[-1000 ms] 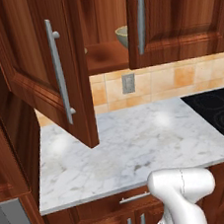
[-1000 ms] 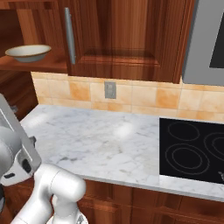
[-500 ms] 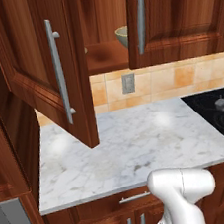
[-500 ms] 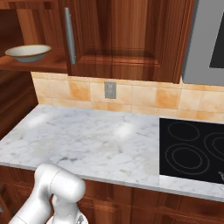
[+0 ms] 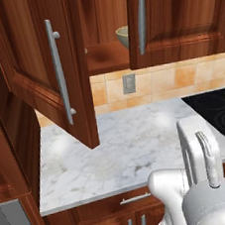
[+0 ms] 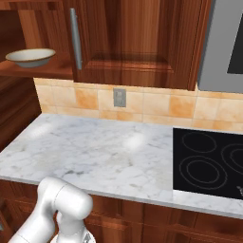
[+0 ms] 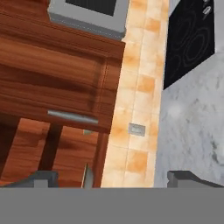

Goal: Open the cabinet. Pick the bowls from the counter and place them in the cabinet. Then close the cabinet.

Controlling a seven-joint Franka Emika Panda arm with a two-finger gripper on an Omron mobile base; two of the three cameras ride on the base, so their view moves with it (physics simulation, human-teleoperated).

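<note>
The cabinet (image 5: 101, 46), upper centre of the left base view, hangs open with bowls (image 6: 31, 57) on its shelf; its stiff left door (image 5: 44, 68) should swing shut by the long bar handle (image 5: 60, 73), the gripper (image 7: 111, 179) empty with tips apart, counter (image 6: 95, 152) and stovetop (image 6: 209, 163) below

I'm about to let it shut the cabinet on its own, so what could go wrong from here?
1. The left door hangs wide open over the counter; a wide arm swing could knock it instead of catching its handle.
2. The shallow bowl sits near the shelf's front edge, so a hard slam might jostle it.
3. The open gripper has nothing lined up between its fingers, so a closing push may miss.
</note>
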